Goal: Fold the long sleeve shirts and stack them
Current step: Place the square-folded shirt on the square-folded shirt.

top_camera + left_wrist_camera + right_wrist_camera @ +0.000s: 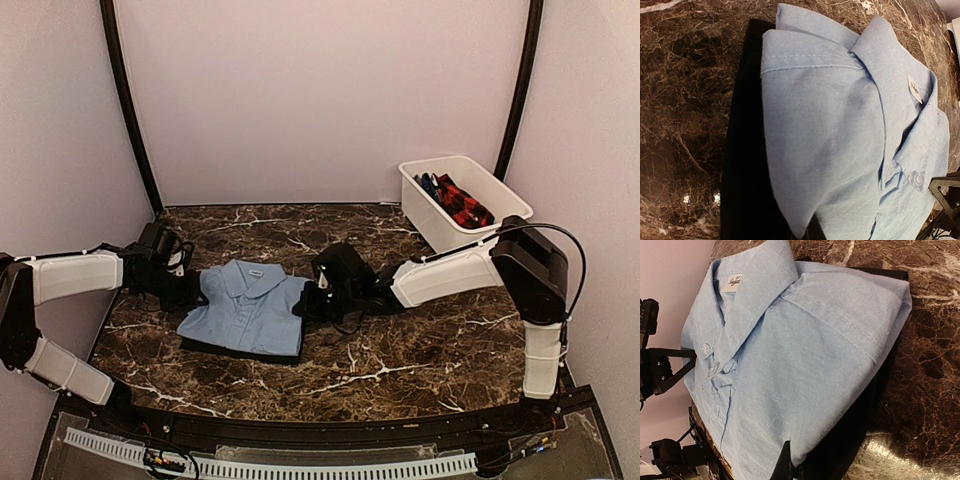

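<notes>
A light-blue collared long sleeve shirt (248, 305) lies folded, collar toward the back, on a flat black mat (232, 349) on the marble table. My left gripper (195, 290) is at the shirt's left edge. In the left wrist view the cloth (840, 125) narrows to a point between the jaws of the left gripper (807, 232), which is shut on it. My right gripper (312, 300) is at the shirt's right edge. The right wrist view shows the right gripper (795, 472) shut on a pinch of the shirt (790, 365) above the mat (860, 430).
A white bin (425, 215) stands at the back right, holding a red-black checked shirt (462, 203) and a dark blue one (428, 183). Bare marble (400, 350) lies in front of and behind the shirt. Pale walls enclose the table on three sides.
</notes>
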You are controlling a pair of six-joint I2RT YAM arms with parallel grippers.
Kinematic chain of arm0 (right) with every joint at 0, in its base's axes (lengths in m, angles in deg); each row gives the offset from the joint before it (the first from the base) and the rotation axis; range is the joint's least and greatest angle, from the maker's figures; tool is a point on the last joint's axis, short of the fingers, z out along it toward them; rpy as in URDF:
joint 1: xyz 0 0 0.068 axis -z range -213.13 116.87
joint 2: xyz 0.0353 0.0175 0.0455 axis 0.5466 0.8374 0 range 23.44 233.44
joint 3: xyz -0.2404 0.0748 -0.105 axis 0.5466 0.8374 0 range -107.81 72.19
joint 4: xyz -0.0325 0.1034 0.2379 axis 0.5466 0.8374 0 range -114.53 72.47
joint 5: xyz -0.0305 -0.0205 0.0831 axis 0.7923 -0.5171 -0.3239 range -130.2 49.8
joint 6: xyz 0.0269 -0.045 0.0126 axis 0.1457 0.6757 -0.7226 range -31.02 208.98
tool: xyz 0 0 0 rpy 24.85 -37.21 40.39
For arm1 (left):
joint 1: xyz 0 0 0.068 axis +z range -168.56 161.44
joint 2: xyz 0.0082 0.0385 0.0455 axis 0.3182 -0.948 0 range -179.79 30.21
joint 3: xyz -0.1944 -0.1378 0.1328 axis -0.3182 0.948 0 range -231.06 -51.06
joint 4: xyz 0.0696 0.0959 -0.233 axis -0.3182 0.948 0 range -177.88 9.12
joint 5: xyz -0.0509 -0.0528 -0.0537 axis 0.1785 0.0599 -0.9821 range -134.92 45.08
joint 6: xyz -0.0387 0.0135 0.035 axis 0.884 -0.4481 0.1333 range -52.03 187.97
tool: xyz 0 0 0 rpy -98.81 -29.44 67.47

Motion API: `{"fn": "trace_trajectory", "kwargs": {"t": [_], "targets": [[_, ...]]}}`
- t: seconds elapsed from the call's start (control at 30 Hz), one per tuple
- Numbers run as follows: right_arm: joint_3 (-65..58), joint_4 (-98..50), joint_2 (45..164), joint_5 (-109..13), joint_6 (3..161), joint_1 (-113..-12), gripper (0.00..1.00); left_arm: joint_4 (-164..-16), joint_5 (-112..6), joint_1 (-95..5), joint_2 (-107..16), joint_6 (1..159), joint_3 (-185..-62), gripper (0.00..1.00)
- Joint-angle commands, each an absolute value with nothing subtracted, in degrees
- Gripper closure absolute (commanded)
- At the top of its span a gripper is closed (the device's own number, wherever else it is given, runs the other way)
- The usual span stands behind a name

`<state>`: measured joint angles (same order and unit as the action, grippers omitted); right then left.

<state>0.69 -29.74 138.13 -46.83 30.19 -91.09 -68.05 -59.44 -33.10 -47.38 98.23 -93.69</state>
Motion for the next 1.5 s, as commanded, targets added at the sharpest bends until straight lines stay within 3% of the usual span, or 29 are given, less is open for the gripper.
{"fn": "trace_trajectory", "kwargs": {"t": [0.0,0.07,0.27,0.4,0.73,0.93,0.97,1.1,1.47], "targets": [[1.2,-30.63,139.26,-46.59,31.49,-90.76,1.0,-70.53,-58.58,-32.71,-47.43,99.43,-92.44,0.99],[1.11,-30.02,139.68,-46.47,31.83,-90.49,1.0,-70.24,-56.89,-32.71,-47.93,99.55,-92.31,0.96],[3.81,-29.93,137.73,-44.75,32.61,-89.96,0.66,-70.06,-52.13,-31.68,-47.54,100.63,-91.73,0.65],[5.51,-29.32,136.36,-44.02,33.45,-89.43,0.56,-70.6,-51.53,-30.43,-47.44,101.01,-91.67,0.6],[7.59,-26.5,131.19,-40.5,36.92,-88.87,0.46,-69.64,-51.42,-30.04,-46.91,100.0,-95.12,0.49],[8.67,-22.37,123.05,-34.02,41.48,-88.61,0.23,-67.87,-48.99,-34.02,-44.98,100.67,-98.96,0.36],[8.84,-21.71,121.7,-33.12,42.16,-88.51,0.19,-67.68,-48.63,-35.54,-44.92,100.98,-99.49,0.27],[10.45,-20.49,116.03,-29.8,43.82,-88.3,0.03,-66.72,-46.71,-41.76,-45.82,102.6,-103.9,0.22],[15.7,-17.66,101.11,-21.42,46.13,-87.52,0.01,-68.99,-46.8,-60.0,-58.99,107.96,-114.91,0.15]]}}
